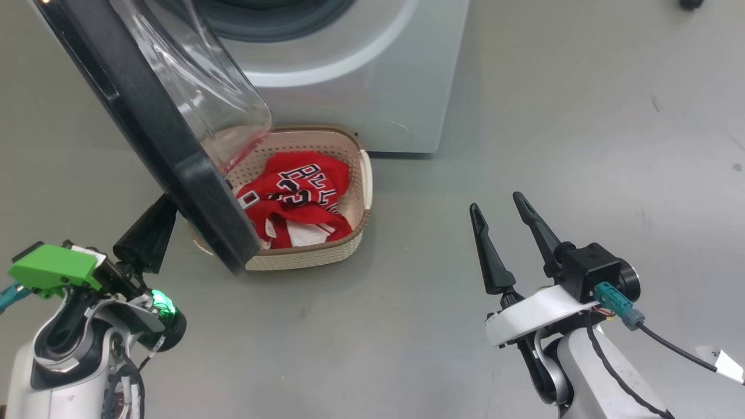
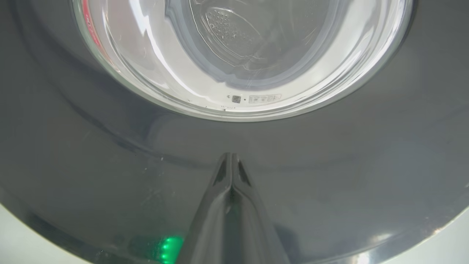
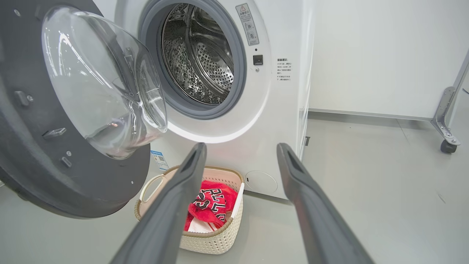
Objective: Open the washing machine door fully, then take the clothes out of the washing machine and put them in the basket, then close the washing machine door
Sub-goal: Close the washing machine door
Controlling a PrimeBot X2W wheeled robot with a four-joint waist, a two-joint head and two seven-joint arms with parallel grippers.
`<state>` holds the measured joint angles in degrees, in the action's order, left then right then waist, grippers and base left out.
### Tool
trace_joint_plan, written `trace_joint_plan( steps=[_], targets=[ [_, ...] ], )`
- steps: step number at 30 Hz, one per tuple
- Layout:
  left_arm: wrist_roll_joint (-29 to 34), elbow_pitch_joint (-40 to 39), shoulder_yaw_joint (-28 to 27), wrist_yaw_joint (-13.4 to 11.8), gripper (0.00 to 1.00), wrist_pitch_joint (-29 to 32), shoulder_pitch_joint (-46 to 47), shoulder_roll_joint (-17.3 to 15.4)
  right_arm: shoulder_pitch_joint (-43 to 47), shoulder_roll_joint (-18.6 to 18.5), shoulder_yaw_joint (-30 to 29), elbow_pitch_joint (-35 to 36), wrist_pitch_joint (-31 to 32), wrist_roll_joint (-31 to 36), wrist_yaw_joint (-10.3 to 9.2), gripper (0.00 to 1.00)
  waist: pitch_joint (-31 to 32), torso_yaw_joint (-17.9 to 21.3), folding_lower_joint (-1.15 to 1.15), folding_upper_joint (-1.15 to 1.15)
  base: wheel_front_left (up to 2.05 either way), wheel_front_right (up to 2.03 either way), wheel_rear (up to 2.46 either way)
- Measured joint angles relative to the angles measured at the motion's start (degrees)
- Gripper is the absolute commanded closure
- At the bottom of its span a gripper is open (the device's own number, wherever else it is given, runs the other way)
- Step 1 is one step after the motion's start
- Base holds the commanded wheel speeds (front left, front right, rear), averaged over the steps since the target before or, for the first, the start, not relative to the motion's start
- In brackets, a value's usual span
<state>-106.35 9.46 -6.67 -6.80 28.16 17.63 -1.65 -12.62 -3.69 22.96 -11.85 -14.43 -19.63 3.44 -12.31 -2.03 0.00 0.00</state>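
The washing machine door [image 1: 174, 145], black-rimmed with a clear glass bowl, stands partly open in front of the white washing machine [image 1: 372, 75]. My left gripper [image 1: 163, 209] is shut, its tips pressed against the door's glossy outer rim [image 2: 110, 146] just below the glass; the left wrist view shows the closed left gripper [image 2: 231, 157] on that rim. The clothes [image 1: 297, 198], red with dark lettering, lie in the cream basket [image 1: 308, 259] on the floor below the door. My right gripper [image 1: 496, 202] hangs open and empty to the right. The right wrist view shows the drum [image 3: 201, 55] with no clothes visible in it.
The basket [image 3: 216, 242] sits close against the machine's front, partly under the door's lower edge [image 3: 73, 190]. Bare grey floor spreads to the right of the machine. A wheeled metal frame leg [image 3: 447, 146] stands by the white wall at far right.
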Motion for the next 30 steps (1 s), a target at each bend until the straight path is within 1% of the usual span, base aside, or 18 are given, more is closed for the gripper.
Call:
trace_joint_plan(
  steps=[11,25,30],
  targets=[
    [0.1,-1.0,0.4,0.0,1.00,-2.5,0.7,0.0,-0.5,0.1,0.0,0.8,0.0,-0.2,-0.04,0.00,-2.0,7.2,0.00,0.00,0.00,0.00,0.00],
    [1.8,-0.9,0.9,-0.5,1.00,-7.1,6.6,-0.1,-1.5,0.4,-0.1,2.5,0.0,-1.4,-0.09,0.00,-5.9,15.8,0.00,0.00,0.00,0.00,0.00],
    [2.2,-0.1,1.1,-0.5,1.00,-9.1,9.8,-0.1,-2.0,0.4,-0.1,3.3,0.0,-1.6,-0.57,0.00,-7.8,18.5,0.00,0.00,0.00,0.00,0.00]
  ],
)
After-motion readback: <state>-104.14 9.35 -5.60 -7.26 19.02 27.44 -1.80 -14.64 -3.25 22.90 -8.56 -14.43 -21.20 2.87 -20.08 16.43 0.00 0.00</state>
